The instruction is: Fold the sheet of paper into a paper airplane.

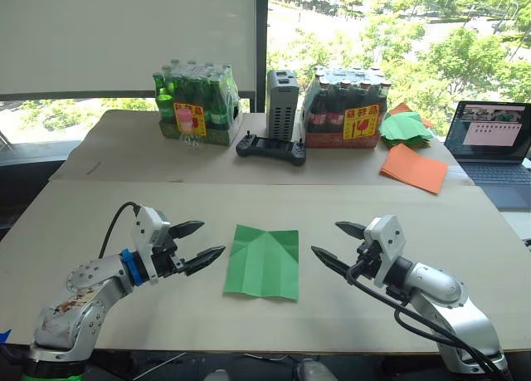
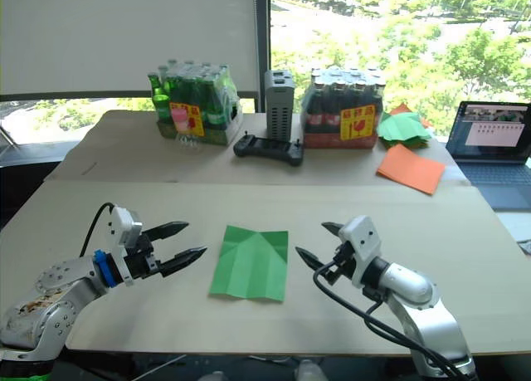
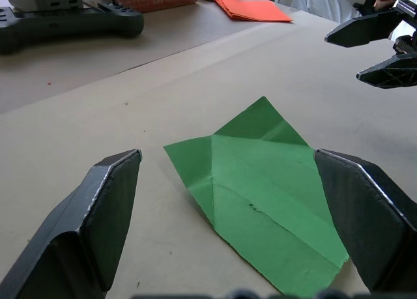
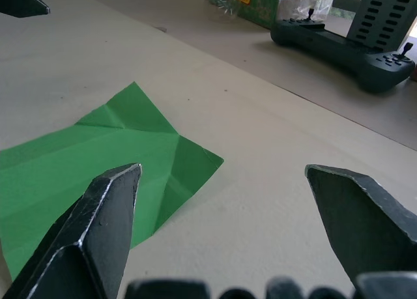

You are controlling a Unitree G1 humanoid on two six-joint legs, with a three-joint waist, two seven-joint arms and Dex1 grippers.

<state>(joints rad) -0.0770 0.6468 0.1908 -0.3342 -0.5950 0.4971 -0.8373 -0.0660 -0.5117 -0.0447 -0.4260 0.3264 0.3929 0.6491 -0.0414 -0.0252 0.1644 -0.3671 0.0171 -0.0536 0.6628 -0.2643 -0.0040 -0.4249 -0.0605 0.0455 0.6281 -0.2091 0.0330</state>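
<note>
The green sheet of paper (image 1: 264,261) lies flat on the table between my two grippers, creased, with its two far corners opened out. It also fills the ground in front of each wrist camera, sheet of paper (image 3: 260,188) and sheet of paper (image 4: 98,162). My left gripper (image 1: 202,243) hovers just left of the sheet, open and empty, pointing at it. My right gripper (image 1: 338,244) hovers just right of it, also open and empty.
On the far table stand a pack of green bottles (image 1: 196,105), a grey box (image 1: 281,105), a black controller (image 1: 271,149) and a pack of dark bottles (image 1: 346,107). Orange sheets (image 1: 414,168) and a heap of green folded papers (image 1: 405,127) lie at back right, beside a laptop (image 1: 491,140).
</note>
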